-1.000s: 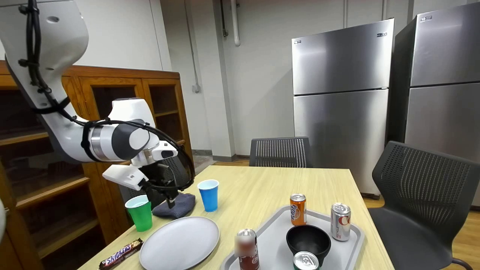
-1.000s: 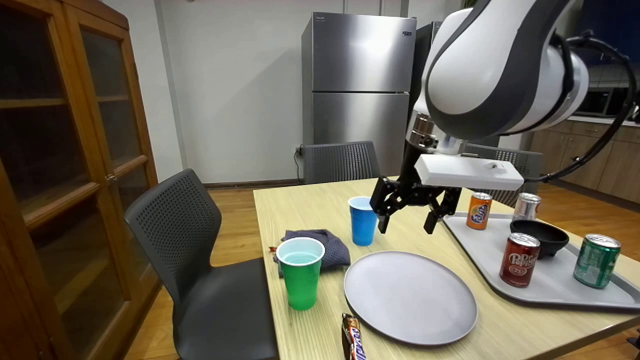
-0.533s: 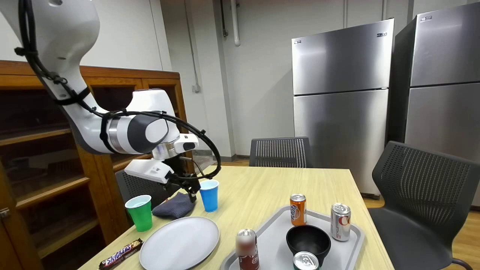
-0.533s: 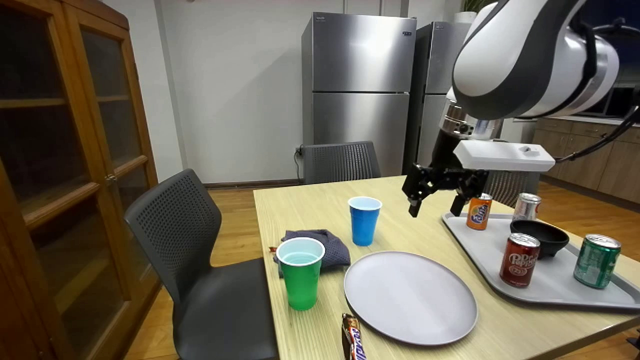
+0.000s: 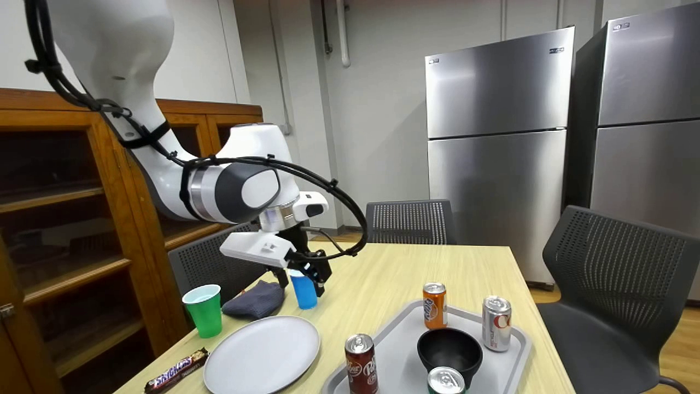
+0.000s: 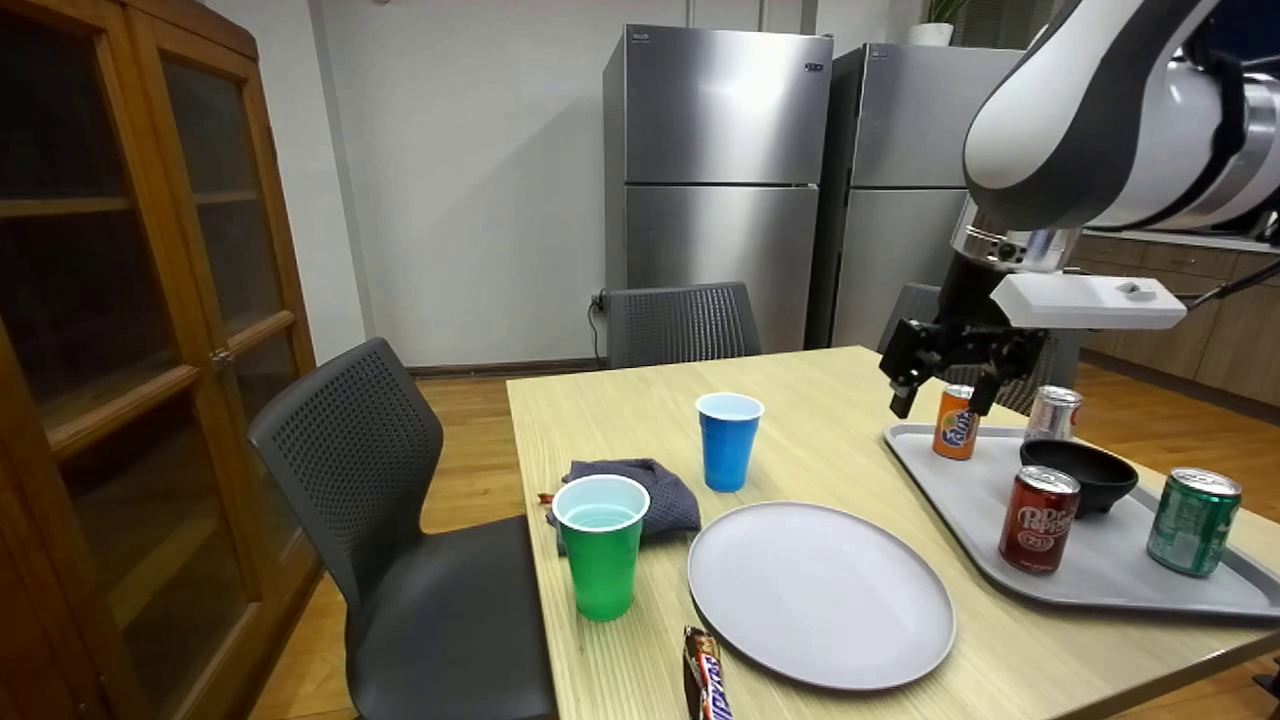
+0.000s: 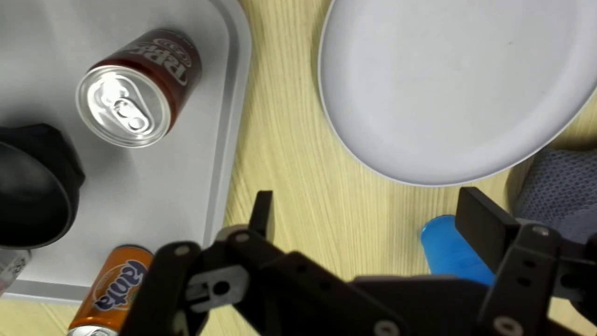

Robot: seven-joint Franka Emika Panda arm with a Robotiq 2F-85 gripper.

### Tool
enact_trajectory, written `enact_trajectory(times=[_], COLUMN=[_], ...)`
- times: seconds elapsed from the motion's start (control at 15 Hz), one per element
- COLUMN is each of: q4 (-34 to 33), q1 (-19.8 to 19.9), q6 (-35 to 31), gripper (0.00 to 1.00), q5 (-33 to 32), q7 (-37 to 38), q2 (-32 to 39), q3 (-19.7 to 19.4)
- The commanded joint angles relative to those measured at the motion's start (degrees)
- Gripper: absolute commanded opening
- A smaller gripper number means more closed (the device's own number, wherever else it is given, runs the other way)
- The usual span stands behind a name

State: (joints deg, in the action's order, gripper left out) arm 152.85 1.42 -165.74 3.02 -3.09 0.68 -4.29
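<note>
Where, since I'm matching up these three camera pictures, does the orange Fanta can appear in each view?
In an exterior view: Fanta can, right of center, lower half, just above the black bowl.
In an exterior view: Fanta can, right of center, below mid-height, partly hidden by the gripper.
Wrist view: Fanta can, lower left, lid partly cut off by the bottom edge.
Shared landmark: the gray tray, visible in all three views.

Counted four cans (image 5: 435, 312), two cups (image 6: 728, 455), three chairs (image 6: 345, 470), two fridges (image 5: 497, 153); one each of plate (image 6: 820, 595), tray (image 6: 1108, 570), bowl (image 5: 449, 350), cloth (image 6: 665, 500), Snickers bar (image 5: 176, 371), table (image 6: 630, 410).
</note>
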Motion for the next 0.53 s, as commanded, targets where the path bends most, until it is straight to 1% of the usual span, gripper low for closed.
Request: enact_trajectory(times=[0.0,0.47], q4=[-0.68,-1.14], q1=[2.44,5.57], q6=[1.39,1.25], gripper=[1.00,1.00], q5=[0.69,-0.02], q7=[-4.59,-6.43], q2=[-0.93,-0.39], q3=[-1.07,-3.98])
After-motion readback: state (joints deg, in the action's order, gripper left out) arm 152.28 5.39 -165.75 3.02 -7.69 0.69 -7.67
